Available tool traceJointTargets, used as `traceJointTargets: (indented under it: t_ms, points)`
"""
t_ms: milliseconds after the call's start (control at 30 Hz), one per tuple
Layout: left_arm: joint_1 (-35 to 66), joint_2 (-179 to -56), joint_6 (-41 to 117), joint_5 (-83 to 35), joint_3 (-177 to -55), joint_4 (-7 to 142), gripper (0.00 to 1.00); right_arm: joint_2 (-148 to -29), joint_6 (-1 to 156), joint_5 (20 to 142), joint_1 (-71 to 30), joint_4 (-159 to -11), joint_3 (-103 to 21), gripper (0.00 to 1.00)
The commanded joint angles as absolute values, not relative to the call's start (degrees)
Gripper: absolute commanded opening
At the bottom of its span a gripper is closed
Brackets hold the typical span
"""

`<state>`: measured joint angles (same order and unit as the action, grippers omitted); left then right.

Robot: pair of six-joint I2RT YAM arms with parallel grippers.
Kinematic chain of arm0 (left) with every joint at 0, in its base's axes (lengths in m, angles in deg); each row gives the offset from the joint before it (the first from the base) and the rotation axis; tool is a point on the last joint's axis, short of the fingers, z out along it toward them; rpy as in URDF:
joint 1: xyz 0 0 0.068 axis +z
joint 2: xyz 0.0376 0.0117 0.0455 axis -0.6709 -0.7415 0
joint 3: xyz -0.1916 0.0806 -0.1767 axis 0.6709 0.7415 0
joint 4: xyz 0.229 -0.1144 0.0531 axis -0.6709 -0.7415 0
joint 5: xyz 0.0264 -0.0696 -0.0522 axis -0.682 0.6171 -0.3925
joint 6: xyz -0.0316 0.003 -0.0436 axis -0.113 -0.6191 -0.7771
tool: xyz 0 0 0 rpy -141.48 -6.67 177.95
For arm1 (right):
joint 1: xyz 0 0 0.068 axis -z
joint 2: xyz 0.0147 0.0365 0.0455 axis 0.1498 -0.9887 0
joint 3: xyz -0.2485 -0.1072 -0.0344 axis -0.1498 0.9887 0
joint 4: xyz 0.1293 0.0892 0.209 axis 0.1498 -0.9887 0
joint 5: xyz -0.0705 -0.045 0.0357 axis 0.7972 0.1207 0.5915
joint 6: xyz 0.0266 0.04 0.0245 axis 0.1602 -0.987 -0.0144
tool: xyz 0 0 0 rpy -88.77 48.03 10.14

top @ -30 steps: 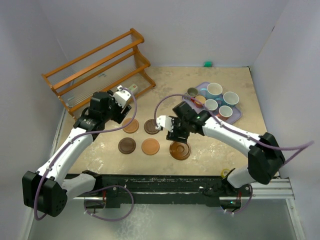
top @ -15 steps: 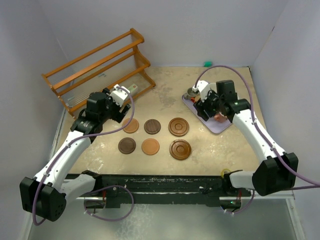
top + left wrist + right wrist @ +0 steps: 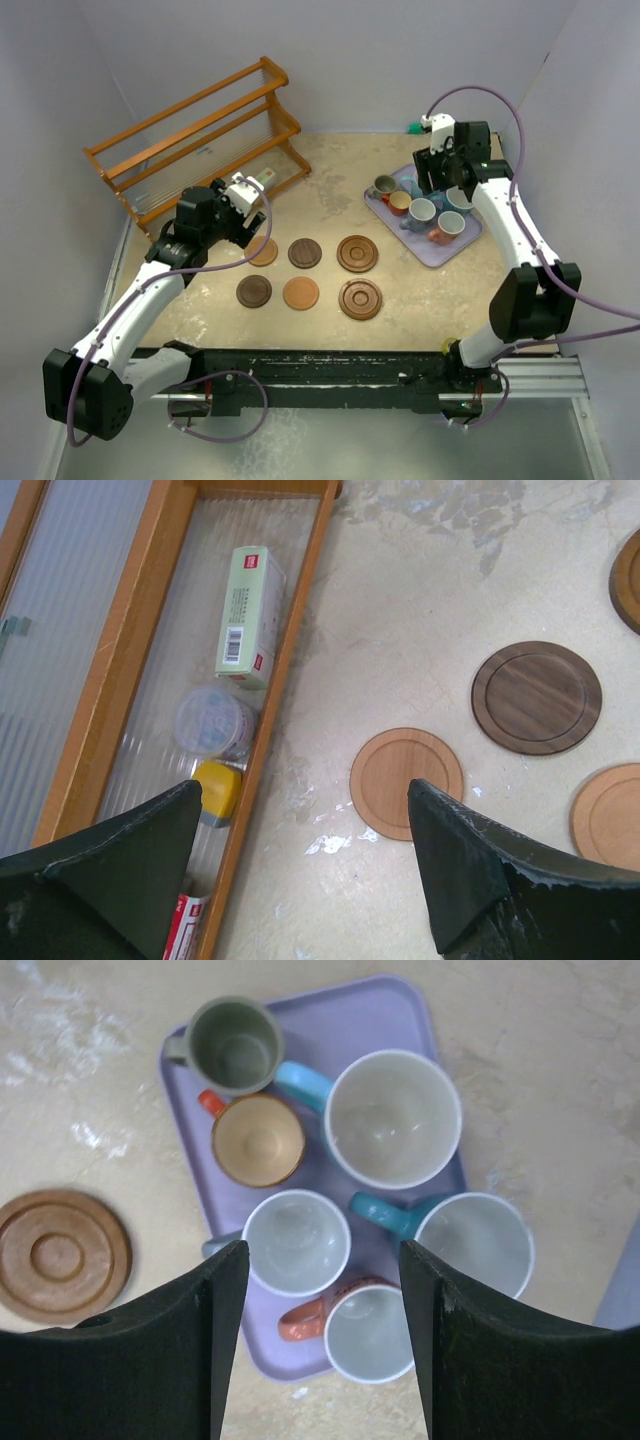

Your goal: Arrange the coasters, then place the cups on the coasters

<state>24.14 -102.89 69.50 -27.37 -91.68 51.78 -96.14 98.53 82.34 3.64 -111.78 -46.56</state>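
Observation:
Several round wooden coasters lie in two rows on the table, among them a tan one (image 3: 262, 251), a dark one (image 3: 305, 253) and a large ringed one (image 3: 357, 253). My left gripper (image 3: 238, 228) hovers open and empty beside the tan coaster (image 3: 407, 783), between it and the rack. Several cups stand on the lavender tray (image 3: 350, 1020): olive (image 3: 235, 1045), orange (image 3: 258, 1140), large light blue (image 3: 392, 1118), grey-blue (image 3: 296, 1242), pink (image 3: 368, 1332) and another light blue (image 3: 475, 1245). My right gripper (image 3: 322, 1250) hangs open high above the tray (image 3: 445, 250), holding nothing.
A wooden rack (image 3: 195, 135) stands at the back left; its bottom shelf holds a green box (image 3: 248, 615), a round tub (image 3: 213, 722) and a yellow item (image 3: 218, 788). A small green object (image 3: 415, 127) sits by the back wall. Side walls close in the table.
My right arm has swung from the coaster rows back to above the tray, leaving a large coaster in the far row. My left gripper has opened wider and shifted only slightly.

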Motion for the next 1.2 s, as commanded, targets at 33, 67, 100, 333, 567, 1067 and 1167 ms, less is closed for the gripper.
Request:
traceJointTargets:
  t_ms: [33, 67, 100, 333, 567, 1067, 1167]
  points:
    - [24.66, -102.37, 68.99, -22.20, -92.47, 55.72, 0.80, -101.46, 93.59, 88.18, 4.68, -112.93, -55.33, 0.63]
    - [24.71, -102.40, 68.98, -21.67, -92.44, 55.70, 0.80, -102.65, 93.25, 88.67, 4.80, -113.73, -56.83, 0.63]
    - [24.68, -102.47, 68.94, -21.24, -92.48, 55.82, 0.80, -103.88, 93.01, 89.33, 4.96, -114.54, -58.44, 0.63]
    - [24.67, -103.48, 68.72, -18.37, -92.97, 56.32, 0.80, -112.13, 92.29, 92.26, 6.24, -118.40, -68.00, 0.63]
    - [24.67, -104.22, 68.32, -16.80, -92.90, 56.97, 0.80, -118.30, 92.95, 92.73, 7.92, -120.89, -72.38, 0.60]
    - [24.65, -103.47, 69.01, -17.05, -92.56, 56.33, 0.80, -127.46, 92.92, 89.79, 10.23, -123.43, -77.14, 0.45]
    - [24.66, -103.36, 69.07, -17.05, -92.49, 56.26, 0.80, -128.43, 92.85, 88.90, 10.52, -123.38, -77.55, 0.42]
